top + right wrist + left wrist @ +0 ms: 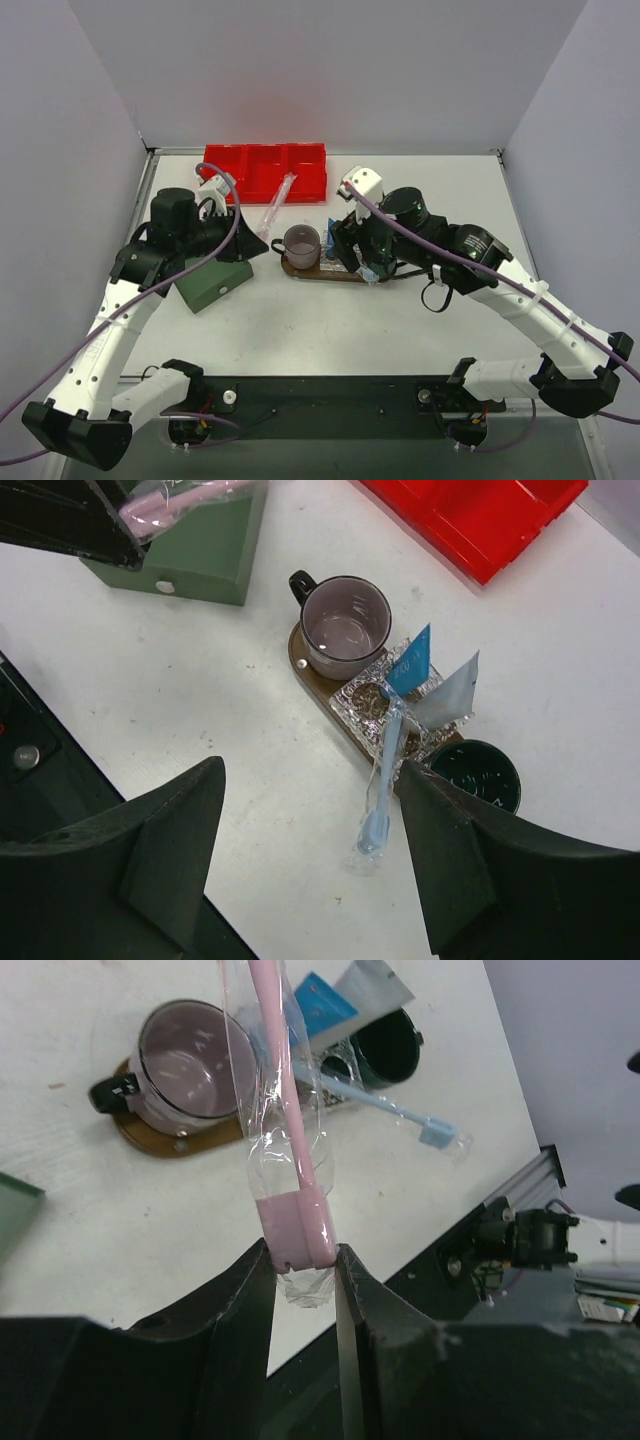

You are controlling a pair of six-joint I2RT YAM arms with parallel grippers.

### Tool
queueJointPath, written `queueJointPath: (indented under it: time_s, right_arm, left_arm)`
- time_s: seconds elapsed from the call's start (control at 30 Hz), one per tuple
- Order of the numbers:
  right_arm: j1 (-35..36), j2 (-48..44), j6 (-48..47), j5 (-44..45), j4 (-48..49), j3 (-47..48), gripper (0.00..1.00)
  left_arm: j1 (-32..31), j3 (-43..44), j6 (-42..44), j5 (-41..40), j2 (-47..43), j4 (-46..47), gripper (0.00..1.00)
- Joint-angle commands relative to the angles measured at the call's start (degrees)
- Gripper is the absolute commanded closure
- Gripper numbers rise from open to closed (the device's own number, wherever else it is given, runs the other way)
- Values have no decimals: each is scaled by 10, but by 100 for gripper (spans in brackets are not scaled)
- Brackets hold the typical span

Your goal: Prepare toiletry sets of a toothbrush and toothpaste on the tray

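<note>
Nearest on the left is the green box (215, 280), not part of this, so keep clear of it. The tray (318, 692) sits mid-table, with a mug (345, 625) on its left end. A glass dish (385, 708) in the middle has the blue tube (410, 665) and white tube (450, 695) propped in it. A dark green cup (475, 775) is at the right end. The blue toothbrush (383, 790) has one end on the dish and the rest hangs over the tray's near edge onto the table (200, 710). I'd read that set as loosely placed, not tidy. The right gripper (310, 870) hovers over the tray with jaws wide apart and nothing in them. The left gripper (305, 1260) is just left of the tray, clamped on one end of the wrapped pink toothbrush (290, 1110). The brush sticks out toward the far side, at the red bin (265, 170). Step in hand looks like pink brush to tray. The grip is at the very tip and on crinkly wrapper (290, 1175), so expect droop and swing, and move slowly. Bring the right gripper to the pink brush first, to take it over from the left. Bring the brush in low along the tray's long axis, free end down on the wood beside the dish, then let go. Avoid the mug rim and don't knock the propped tubes.
</note>
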Motion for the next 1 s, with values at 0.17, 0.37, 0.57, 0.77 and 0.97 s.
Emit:
queueJointPath:
  time_s: [0.17, 0.37, 0.57, 0.77, 0.97]
  right_arm:
    - [30, 14, -154, -111, 77, -5, 36]
    - [44, 25, -199, -252, 114, -31, 36]
    - [65, 47, -239, -282, 107, -41, 36]
    - [82, 64, -274, -290, 100, -50, 37]
    - [88, 64, -303, -282, 101, -80, 37]
  left_arm:
    - [3, -19, 15, 171, -42, -107, 100]
    - [0, -22, 48, 249, -40, -143, 100]
    - [-28, -5, 77, 273, -32, -169, 100]
    - [-57, 2, 84, 286, -25, -174, 100]
    - [-66, 0, 85, 299, -28, -169, 100]
